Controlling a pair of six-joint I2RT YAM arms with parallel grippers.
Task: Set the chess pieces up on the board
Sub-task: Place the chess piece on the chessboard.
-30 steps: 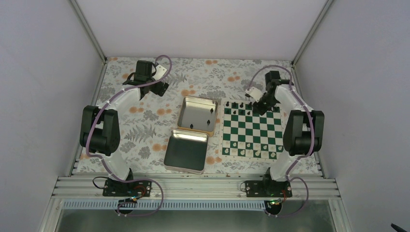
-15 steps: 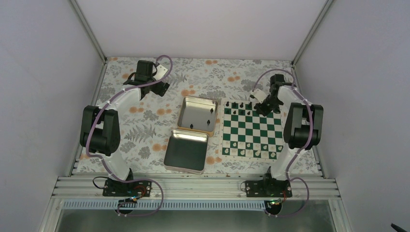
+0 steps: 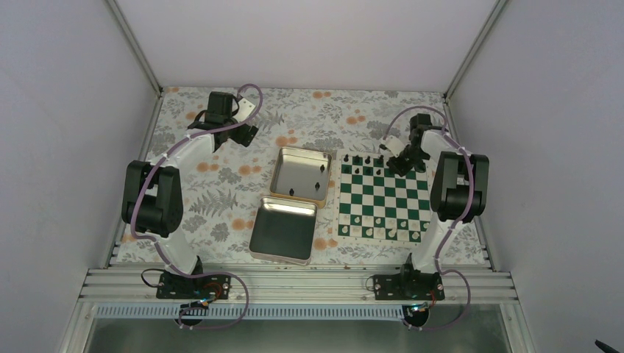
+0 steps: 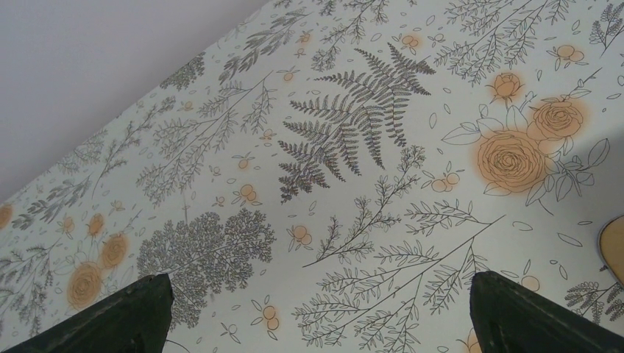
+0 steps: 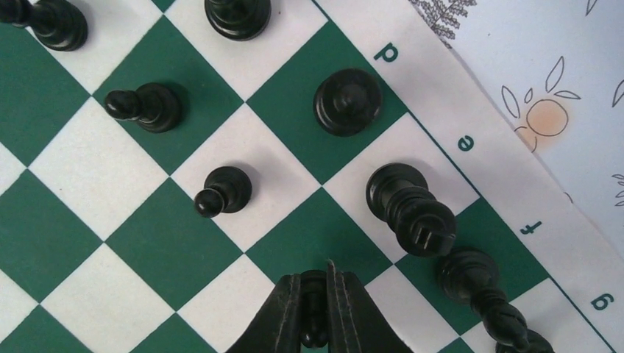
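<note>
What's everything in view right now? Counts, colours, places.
chessboard: one, green and white, right of centre
black chess pieces: several, exact count unclear, far rows of the chessboard; about three more in the far tin
white chess pieces: several, near rows
metal tins: two, silver, left of the chessboard
tablecloth: one, floral, under everything
left hand: open, over bare tablecloth, far left
right hand: shut, over the far right squares; small dark shape between its fingers, unclear what

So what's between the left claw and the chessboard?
An open metal tin with a few black chess pieces inside, seen from the overhead camera.
</note>
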